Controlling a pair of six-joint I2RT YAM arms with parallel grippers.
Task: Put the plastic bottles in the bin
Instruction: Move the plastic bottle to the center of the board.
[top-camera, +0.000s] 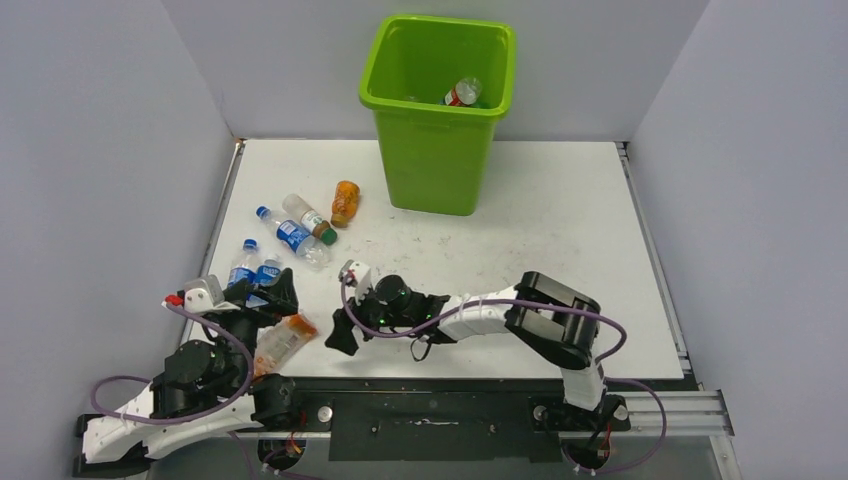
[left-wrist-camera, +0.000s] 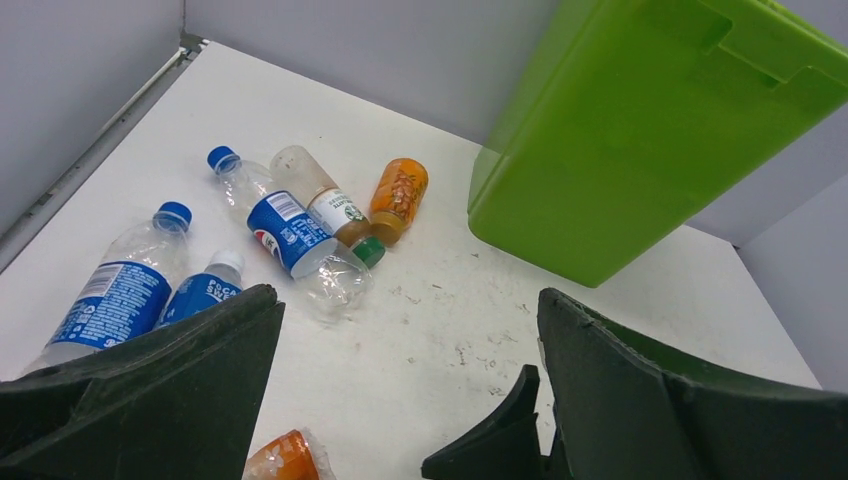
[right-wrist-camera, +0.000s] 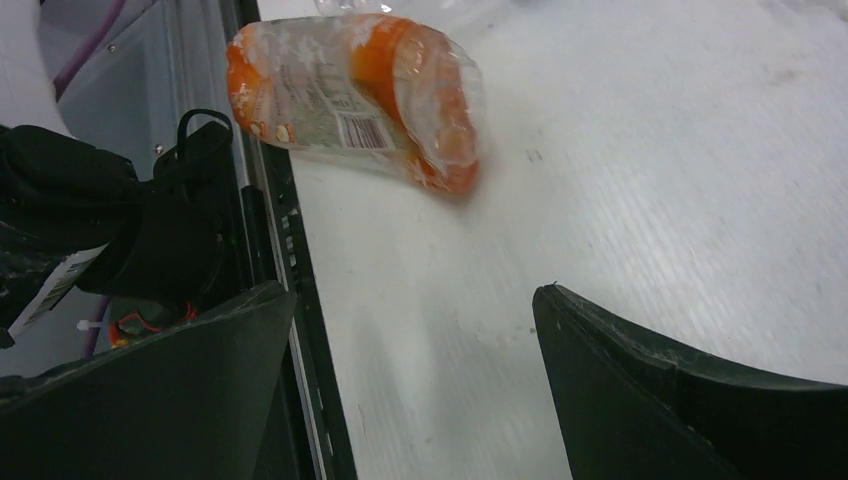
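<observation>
The lime-green bin (top-camera: 437, 130) stands at the back centre with one bottle (top-camera: 462, 92) inside. It also shows in the left wrist view (left-wrist-camera: 640, 130). Several bottles lie at the left: an orange one (top-camera: 345, 202), a clear one with a green cap (top-camera: 308, 218), and three blue-labelled ones (top-camera: 290, 236) (top-camera: 243, 265) (top-camera: 268, 272). A crushed orange bottle (top-camera: 283, 340) (right-wrist-camera: 355, 100) lies near the front edge. My left gripper (top-camera: 265, 297) (left-wrist-camera: 408, 300) is open and empty beside the blue-labelled pair. My right gripper (top-camera: 340, 330) (right-wrist-camera: 415, 295) is open and empty, just right of the crushed orange bottle.
Grey walls close in the table on the left, back and right. The black front rail (right-wrist-camera: 270, 250) and the left arm's base (right-wrist-camera: 100, 220) lie close to the crushed bottle. The right gripper's finger (left-wrist-camera: 500, 440) shows in the left wrist view.
</observation>
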